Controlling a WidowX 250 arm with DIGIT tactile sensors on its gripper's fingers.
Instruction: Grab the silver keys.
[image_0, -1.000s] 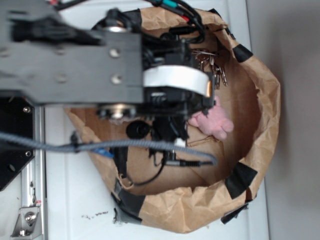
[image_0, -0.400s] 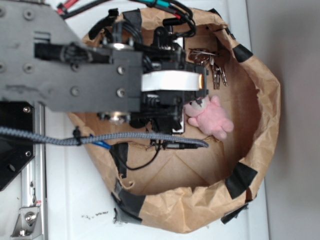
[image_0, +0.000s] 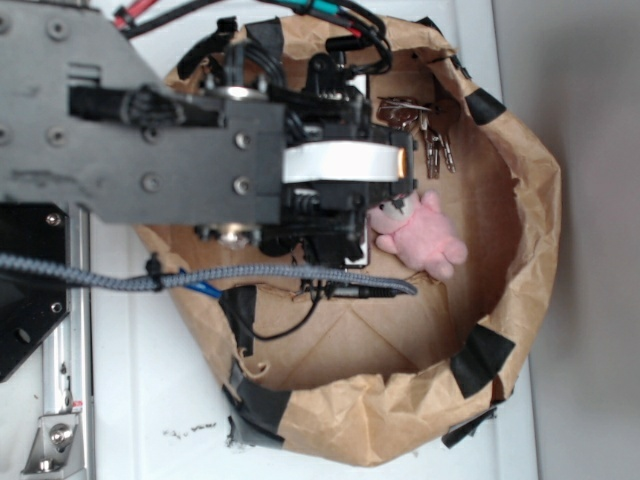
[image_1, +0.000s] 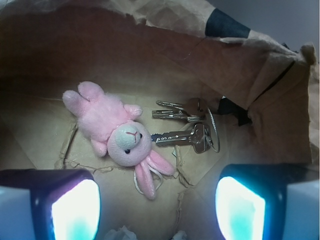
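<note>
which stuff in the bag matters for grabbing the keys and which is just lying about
For the job: silver keys; the open gripper above them.

Just lying about: pink plush rabbit beside the keys; brown paper bag holding both; white paper wads, barely visible.

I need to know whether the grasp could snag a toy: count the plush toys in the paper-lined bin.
1. A single pink plush rabbit lies on the brown paper floor, head toward the camera, just left of the bunch of silver metal keys. More toys could be hidden below the wrist view.
</note>
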